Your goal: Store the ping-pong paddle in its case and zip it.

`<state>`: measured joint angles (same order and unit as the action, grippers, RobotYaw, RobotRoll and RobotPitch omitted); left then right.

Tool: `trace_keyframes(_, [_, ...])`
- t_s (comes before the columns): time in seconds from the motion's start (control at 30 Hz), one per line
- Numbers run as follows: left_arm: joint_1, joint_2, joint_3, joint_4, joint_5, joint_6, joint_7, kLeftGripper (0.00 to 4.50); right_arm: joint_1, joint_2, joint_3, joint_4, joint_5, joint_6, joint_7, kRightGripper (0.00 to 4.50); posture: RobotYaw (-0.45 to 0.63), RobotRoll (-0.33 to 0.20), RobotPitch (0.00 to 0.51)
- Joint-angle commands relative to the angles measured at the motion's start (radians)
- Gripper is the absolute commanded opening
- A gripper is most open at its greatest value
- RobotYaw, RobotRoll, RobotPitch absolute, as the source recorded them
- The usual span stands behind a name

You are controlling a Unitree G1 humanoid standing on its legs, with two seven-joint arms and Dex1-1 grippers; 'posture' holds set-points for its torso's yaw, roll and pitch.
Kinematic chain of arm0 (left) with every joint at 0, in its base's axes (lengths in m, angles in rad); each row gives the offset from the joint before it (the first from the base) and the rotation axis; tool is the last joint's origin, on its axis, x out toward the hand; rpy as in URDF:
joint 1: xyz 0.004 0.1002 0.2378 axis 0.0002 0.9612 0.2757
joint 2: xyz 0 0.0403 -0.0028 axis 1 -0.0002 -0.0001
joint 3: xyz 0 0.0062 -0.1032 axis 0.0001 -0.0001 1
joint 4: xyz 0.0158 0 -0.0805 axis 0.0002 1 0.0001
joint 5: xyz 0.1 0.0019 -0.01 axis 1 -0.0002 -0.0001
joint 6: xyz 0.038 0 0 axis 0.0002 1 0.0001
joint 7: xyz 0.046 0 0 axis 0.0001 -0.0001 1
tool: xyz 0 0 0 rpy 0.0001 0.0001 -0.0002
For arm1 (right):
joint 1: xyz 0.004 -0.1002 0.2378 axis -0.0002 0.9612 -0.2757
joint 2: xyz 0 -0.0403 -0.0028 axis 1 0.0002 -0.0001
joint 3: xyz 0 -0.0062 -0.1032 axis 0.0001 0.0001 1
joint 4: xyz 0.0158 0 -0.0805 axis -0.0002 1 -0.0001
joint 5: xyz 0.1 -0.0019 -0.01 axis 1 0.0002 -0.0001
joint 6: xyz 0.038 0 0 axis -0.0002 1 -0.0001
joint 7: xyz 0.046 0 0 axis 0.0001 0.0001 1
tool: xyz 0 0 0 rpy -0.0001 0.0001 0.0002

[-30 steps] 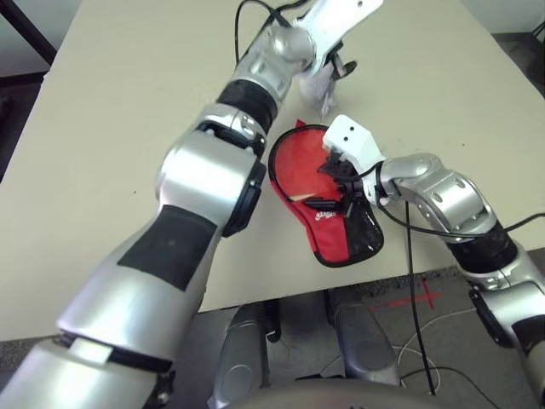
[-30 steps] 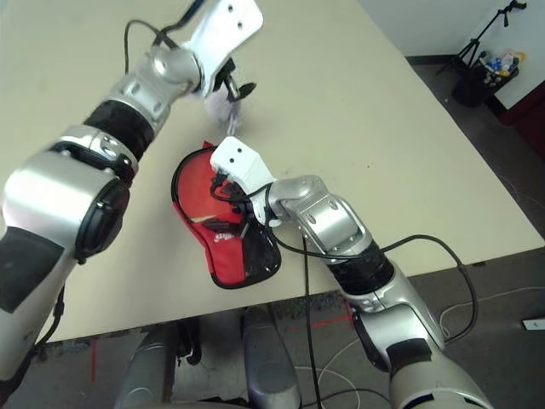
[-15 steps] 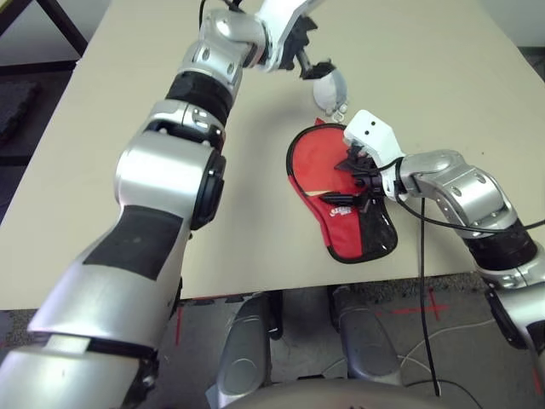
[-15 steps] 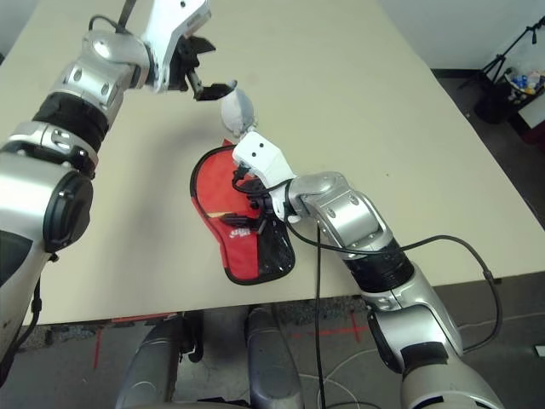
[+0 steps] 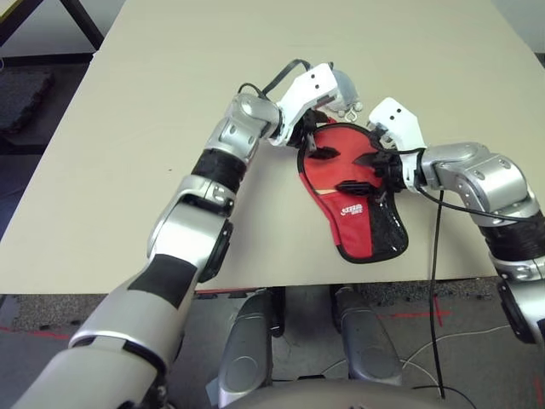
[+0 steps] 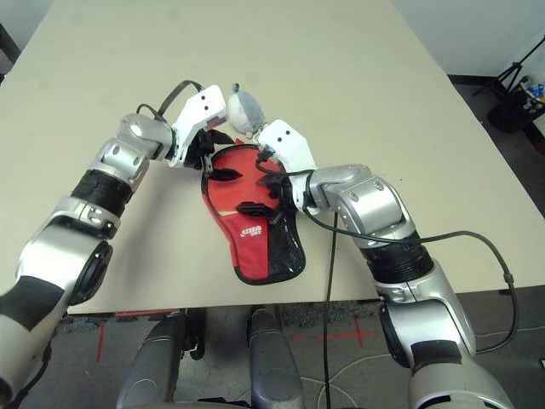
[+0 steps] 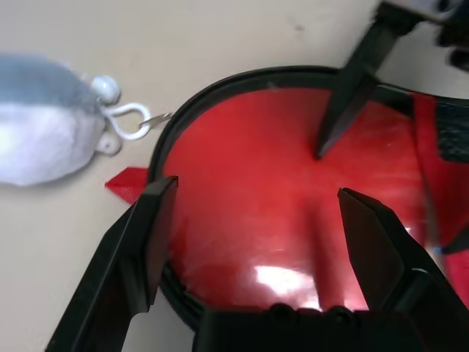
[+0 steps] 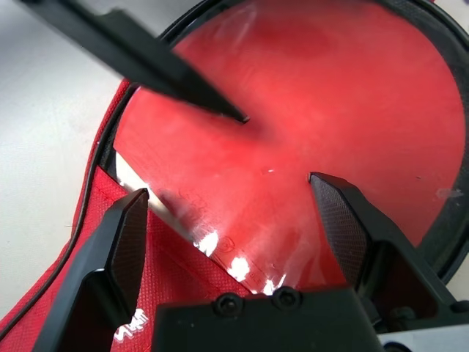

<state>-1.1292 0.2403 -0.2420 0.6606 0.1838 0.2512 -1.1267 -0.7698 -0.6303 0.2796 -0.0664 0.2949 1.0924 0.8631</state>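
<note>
Paddle (image 8: 315, 110) lies in the case (image 5: 362, 217) near the desk's (image 5: 128, 128) front edge, handle toward that edge. Left gripper (image 7: 249, 213) and right gripper (image 8: 234, 220), both spread, hover over the round end; pom-pom (image 7: 44, 117) nearer left.

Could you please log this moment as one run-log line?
paddle: inside case | case: unzipped | left gripper: open over paddle | right gripper: open over paddle

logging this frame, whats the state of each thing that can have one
case: flat on the table, clear window over the round end
ping-pong paddle: lying in the case, red face showing
pom-pom: lying on the table beside the case's round end
left gripper: open, over the paddle's face
right gripper: open, over the paddle's face
</note>
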Motion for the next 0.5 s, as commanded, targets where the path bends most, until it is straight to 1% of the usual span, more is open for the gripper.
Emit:
trace_keyframes(0.03, [0.044,0.010,-0.038,-0.064,-0.014,0.029,-0.023,4.45,0.021,-0.010,0.023,0.046,-0.014,0.022,-0.012,4.50,-0.16,0.000,0.245])
trace_keyframes(0.17, [0.066,0.023,-0.062,-0.104,-0.014,0.067,-0.040,4.45,0.017,-0.011,0.021,0.050,-0.013,0.019,-0.015,4.50,-0.16,0.000,0.243])
trace_keyframes(0.3, [0.082,0.028,-0.089,-0.086,0.002,0.092,-0.025,4.45,-0.002,-0.009,0.004,0.059,-0.009,0.022,-0.019,4.50,-0.16,0.000,0.240])
trace_keyframes(0.37, [0.082,0.028,-0.099,-0.071,0.007,0.116,-0.023,4.45,-0.021,0.000,-0.024,0.069,0.003,0.037,-0.028,4.50,-0.15,0.000,0.239])
trace_keyframes(0.5, [0.069,0.024,-0.119,-0.016,0.029,0.107,0.013,4.45,-0.083,0.030,-0.090,0.105,0.021,0.061,-0.063,4.50,-0.15,0.000,0.240])
